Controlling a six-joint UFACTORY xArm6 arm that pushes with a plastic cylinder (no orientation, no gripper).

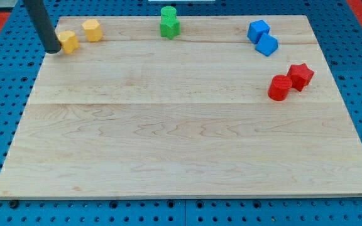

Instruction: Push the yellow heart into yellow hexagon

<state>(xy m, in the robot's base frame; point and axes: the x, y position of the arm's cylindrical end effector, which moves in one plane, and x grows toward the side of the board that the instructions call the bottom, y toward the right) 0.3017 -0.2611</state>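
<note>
The yellow heart (69,41) lies near the board's top left corner. The yellow hexagon (92,29) sits just up and to the right of it, with a small gap between them. My tip (53,50) rests at the board's left edge, touching or almost touching the heart's left side. The dark rod rises from it toward the view's top left.
Two green blocks (169,22) sit together at the top middle. Two blue blocks (262,37) are at the top right. A red cylinder (279,88) and a red star (300,76) touch at the right. The wooden board (181,138) lies on a blue pegboard.
</note>
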